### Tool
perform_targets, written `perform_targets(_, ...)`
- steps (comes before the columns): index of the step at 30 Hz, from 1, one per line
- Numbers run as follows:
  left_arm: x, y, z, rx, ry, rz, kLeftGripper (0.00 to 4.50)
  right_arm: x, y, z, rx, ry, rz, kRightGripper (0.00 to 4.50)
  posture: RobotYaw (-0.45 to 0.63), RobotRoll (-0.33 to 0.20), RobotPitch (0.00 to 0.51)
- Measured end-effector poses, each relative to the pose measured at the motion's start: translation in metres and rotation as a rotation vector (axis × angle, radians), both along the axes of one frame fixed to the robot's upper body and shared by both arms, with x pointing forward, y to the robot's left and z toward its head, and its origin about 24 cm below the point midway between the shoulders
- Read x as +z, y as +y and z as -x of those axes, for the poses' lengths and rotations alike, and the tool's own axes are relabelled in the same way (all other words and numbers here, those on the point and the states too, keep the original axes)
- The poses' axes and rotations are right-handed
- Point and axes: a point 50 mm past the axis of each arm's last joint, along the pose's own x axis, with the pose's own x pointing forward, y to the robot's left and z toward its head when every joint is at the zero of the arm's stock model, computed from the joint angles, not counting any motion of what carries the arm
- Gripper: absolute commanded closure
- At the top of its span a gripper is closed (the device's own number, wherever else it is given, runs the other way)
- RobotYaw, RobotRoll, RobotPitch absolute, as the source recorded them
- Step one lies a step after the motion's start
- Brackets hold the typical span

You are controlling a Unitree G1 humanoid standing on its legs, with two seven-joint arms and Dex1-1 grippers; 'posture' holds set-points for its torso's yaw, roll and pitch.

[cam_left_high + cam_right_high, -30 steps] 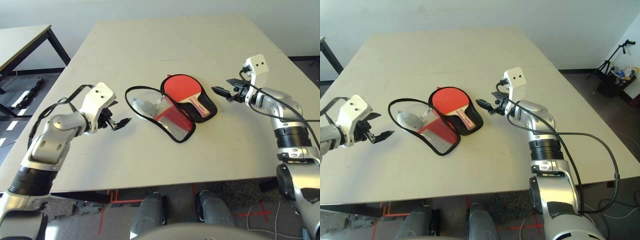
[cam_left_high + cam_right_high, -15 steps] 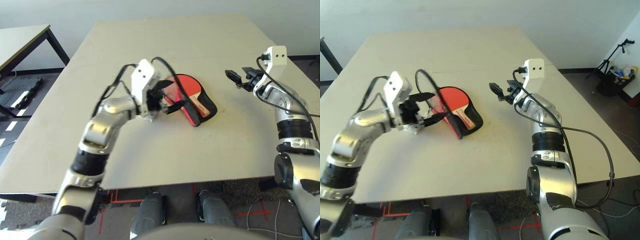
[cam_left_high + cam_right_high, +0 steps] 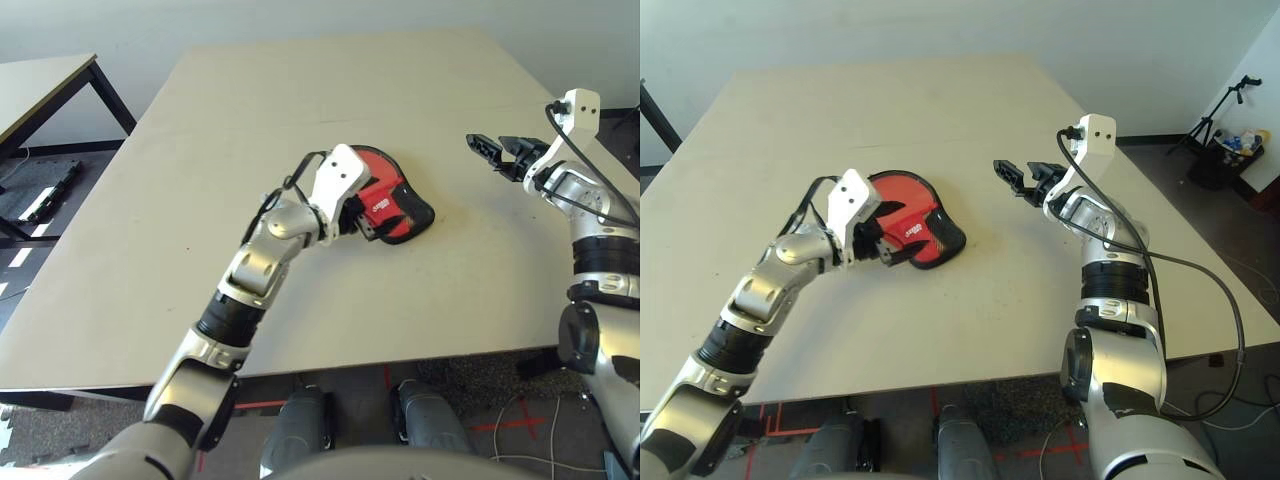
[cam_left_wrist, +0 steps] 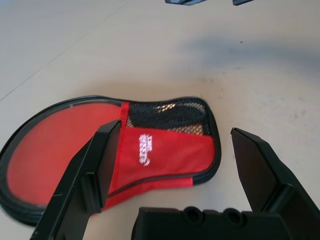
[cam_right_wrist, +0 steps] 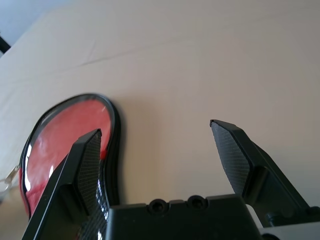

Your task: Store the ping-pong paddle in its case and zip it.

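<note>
The case [image 3: 392,196] lies folded shut on the table, red side up, with its white logo and the black mesh patch [image 4: 170,114] at the narrow end. The ping-pong paddle shows through the case's clear window. My left gripper [image 3: 362,226] hovers at the case's narrow end, open, its fingers [image 4: 102,160] spread on either side with nothing held. My right gripper [image 3: 497,151] is open in the air to the right of the case, pointing back at it. The case's round end [image 5: 65,145] shows past its fingers [image 5: 87,155].
The pale table [image 3: 300,100] has free room all around the case. A second table [image 3: 40,85] stands off to the far left. A tripod and some clutter [image 3: 1238,135] are on the floor at the far right.
The case was open with the paddle lying in it. My left gripper swung the flap over to the right and the case is now closed. My right gripper drew back to the right.
</note>
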Motion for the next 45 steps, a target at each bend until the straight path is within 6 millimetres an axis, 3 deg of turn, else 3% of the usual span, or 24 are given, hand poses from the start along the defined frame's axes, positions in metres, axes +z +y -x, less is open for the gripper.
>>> perform_targets(8, 0.001, 0.011, 0.017, -0.024, 0.045, -0.056, 0.00, -0.027, 0.025, -0.001, 0.110, 0.169, -0.035, 0.03, 0.03, 0.000, 0.055)
perform_targets(17, 0.012, 0.029, 0.019, 0.011, 0.050, -0.076, 0.00, -0.045, 0.049, -0.009, 0.154, 0.254, -0.045, 0.03, 0.04, 0.000, 0.060)
perform_targets(30, 0.017, 0.024, 0.023, -0.016, 0.060, -0.063, 0.00, -0.061, 0.066, -0.011, 0.169, 0.367, -0.083, 0.03, 0.03, 0.000, 0.065)
perform_targets(45, 0.019, 0.024, 0.022, -0.018, 0.053, -0.065, 0.00, -0.066, 0.067, -0.002, 0.197, 0.455, -0.163, 4.48, 0.03, 0.000, 0.063)
